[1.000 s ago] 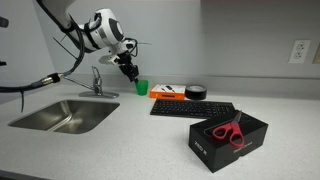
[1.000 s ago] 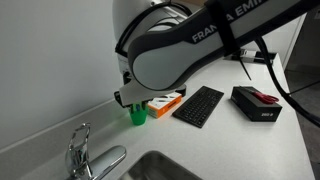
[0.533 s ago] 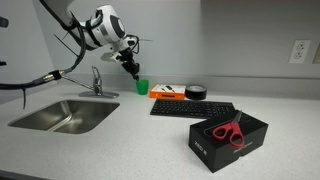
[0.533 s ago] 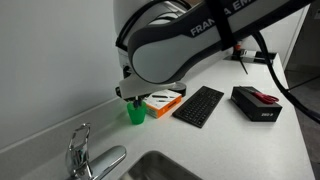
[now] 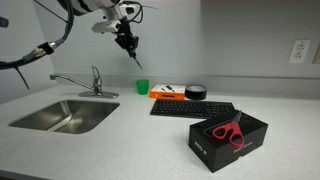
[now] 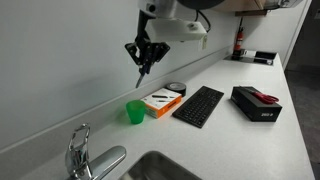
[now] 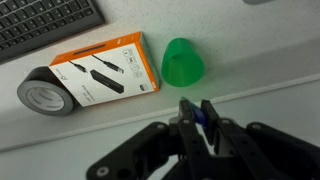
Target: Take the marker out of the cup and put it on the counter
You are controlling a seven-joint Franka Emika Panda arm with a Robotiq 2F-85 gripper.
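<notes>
Exterior view, gripper: in an exterior view the gripper (image 5: 130,45) hangs high over the counter (image 5: 120,140), jaws clamped on the marker (image 5: 136,58).
Marker axis: near vertical w/ a slight tilt. The free end points down twd the cup (image 5: 142,88) and is well clear of its rim.
Cup: upright on the counter by the back wall, just beside the orange-and-white box (image 5: 165,92), w/ the black disc (image 5: 195,91) past that.
Other items: keyboard (image 5: 192,108) in front of the box; black box (image 5: 228,138) w/ red scissors (image 5: 230,133) on top; sink (image 5: 65,115) and faucet (image 5: 95,80) off to the side.
Exterior view, gripper: in an exterior view the gripper (image 6: 143,58) grips the marker (image 6: 141,73) by its upper end.
Marker axis: close to vertical, tip down, above the cup (image 6: 135,112) (no contact w/ it).
Wrist view, gripper: fingers (image 7: 187,108) pinch the bluish marker (image 7: 201,114). It is seen nearly end-on, so its axis runs away from the camera twd the counter (image 7: 260,50).
Wrist view, cup: the cup (image 7: 183,62) is seen from above, near the orange-and-white box (image 7: 105,72). The black disc (image 7: 45,92) touches the box's far side, and the keyboard (image 7: 45,25) is in the top corner.
</notes>
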